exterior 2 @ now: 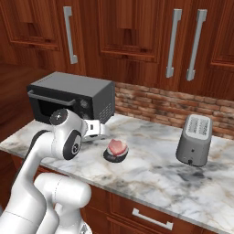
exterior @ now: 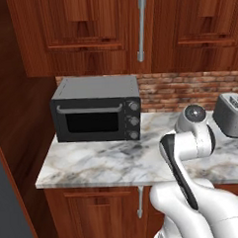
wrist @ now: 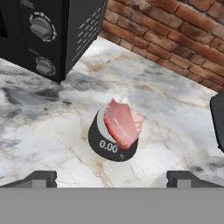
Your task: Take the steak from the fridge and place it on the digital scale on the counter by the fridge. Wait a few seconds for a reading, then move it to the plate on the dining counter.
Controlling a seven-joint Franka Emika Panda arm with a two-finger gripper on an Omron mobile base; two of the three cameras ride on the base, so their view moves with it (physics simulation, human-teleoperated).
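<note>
The steak lies on the round black digital scale – display reading 0.00 – mid-desk, between the black toaster oven and the grey toaster. The gripper hangs above it – jaws wide apart, holding nothing.

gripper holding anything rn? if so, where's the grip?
Nothing held. The gripper is open, fingertips spread wide and clear of the steak, which lies on the digital scale on the counter.
</note>
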